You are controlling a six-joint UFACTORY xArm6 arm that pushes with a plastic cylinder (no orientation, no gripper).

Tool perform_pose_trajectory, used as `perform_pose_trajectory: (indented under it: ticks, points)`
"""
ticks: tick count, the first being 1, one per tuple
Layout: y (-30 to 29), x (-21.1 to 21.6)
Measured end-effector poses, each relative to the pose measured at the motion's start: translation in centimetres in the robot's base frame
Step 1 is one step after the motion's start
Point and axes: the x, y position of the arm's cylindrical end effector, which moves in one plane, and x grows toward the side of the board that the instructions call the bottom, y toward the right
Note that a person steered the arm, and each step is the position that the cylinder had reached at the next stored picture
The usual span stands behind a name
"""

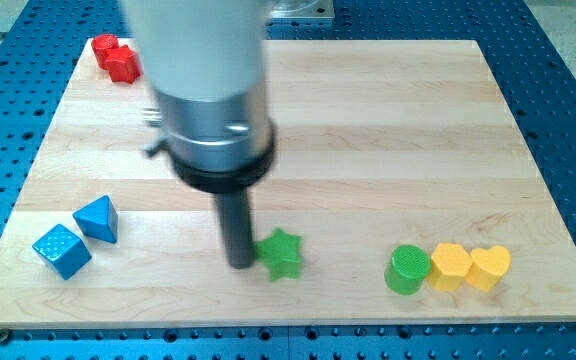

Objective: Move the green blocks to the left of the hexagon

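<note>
My tip (240, 264) rests on the board just left of a green star block (281, 254), touching or nearly touching its left side. A green cylinder (407, 270) stands at the lower right. A yellow hexagon block (451, 266) sits right against the cylinder's right side, and a yellow heart block (489, 267) sits right of the hexagon. The arm's grey and black body (208, 95) hangs over the upper middle of the board and hides what lies behind it.
Two blue blocks lie at the lower left, a cube (62, 250) and a wedge-like one (99, 218). Two red blocks (115, 56) sit at the top left corner. The wooden board (388, 130) ends near the view's bottom edge.
</note>
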Motion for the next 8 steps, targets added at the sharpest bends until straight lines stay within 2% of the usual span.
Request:
perform_pose_trajectory:
  ticks: [3, 5, 6, 8]
  points:
    - [4.5, 0.3]
    - [4.3, 0.6]
    - [3.0, 1.0]
    - [-6.5, -6.7]
